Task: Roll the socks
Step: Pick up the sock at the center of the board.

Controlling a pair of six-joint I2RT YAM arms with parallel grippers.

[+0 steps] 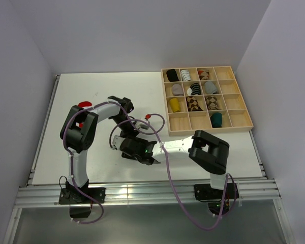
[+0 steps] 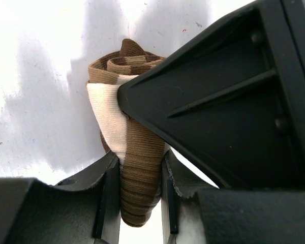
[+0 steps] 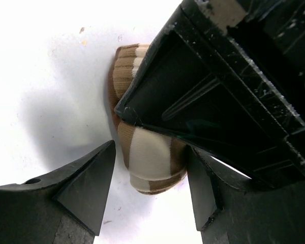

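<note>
The brown-and-cream striped sock (image 2: 134, 127) is partly rolled into a bundle on the white table. My left gripper (image 2: 138, 170) is shut on its brown end. My right gripper (image 3: 150, 152) is open around the bundle's cream-banded end (image 3: 148, 157); its right finger touches the sock and its left finger stands apart. In the top view both grippers, left (image 1: 126, 144) and right (image 1: 135, 152), meet at the table's middle front and hide the sock. A red sock (image 1: 83, 105) shows behind the left arm. A teal bundle (image 1: 216, 120) sits in the tray.
A wooden compartment tray (image 1: 244, 124) at the back right holds several rolled sock bundles. The right gripper's black body (image 2: 229, 101) fills the right of the left wrist view. A purple cable (image 1: 165, 152) loops over the table's middle.
</note>
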